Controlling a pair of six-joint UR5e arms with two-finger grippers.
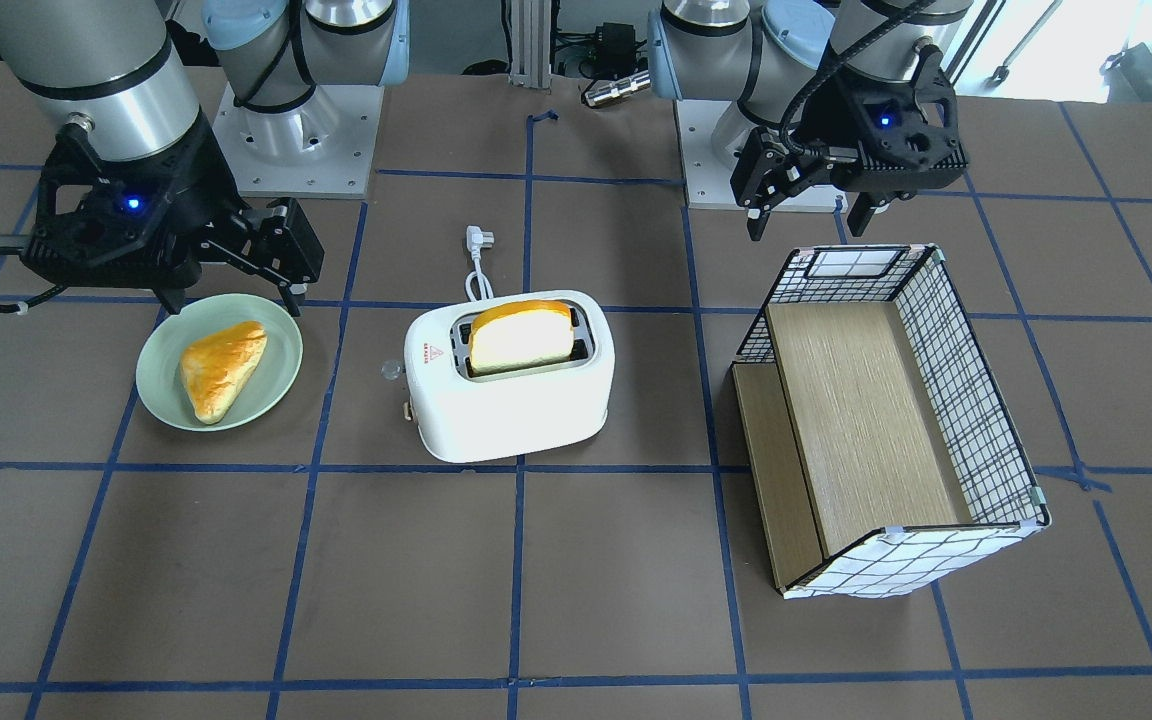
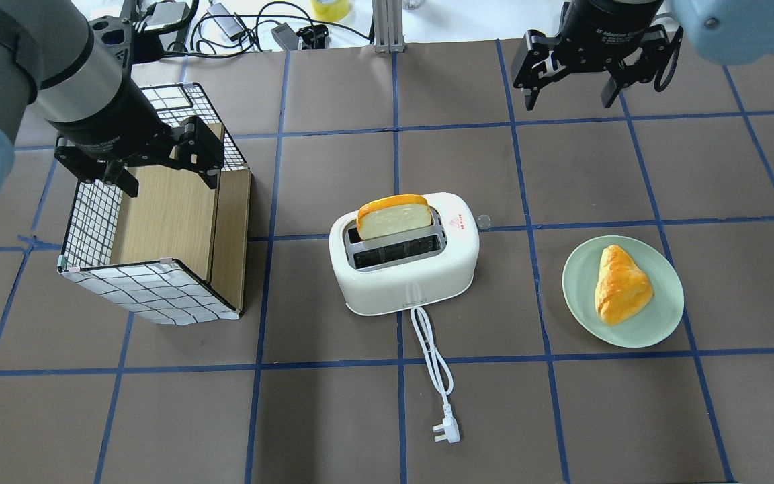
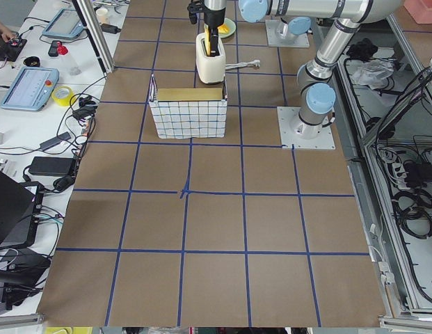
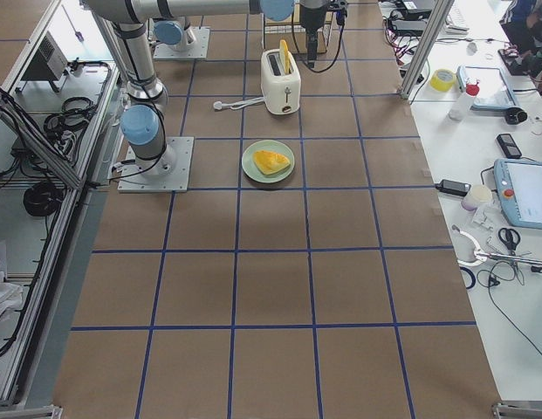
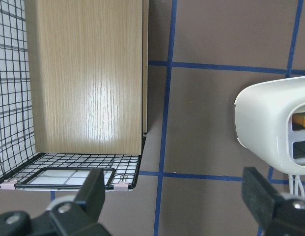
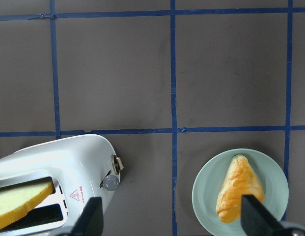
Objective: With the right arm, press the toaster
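Observation:
The white toaster stands mid-table with a bread slice upright in its slot. It also shows in the overhead view. Its lever and knob are on the end facing the plate. My right gripper is open and empty. It hangs above the table beyond the toaster's lever end and well apart from it. In the front-facing view the right gripper is over the plate's rim. My left gripper is open and empty above the wire-grid box.
A green plate holds a pastry on the toaster's lever side. The wire-grid box with wooden shelves lies on the toaster's other side. The toaster's cord and plug trail towards the robot.

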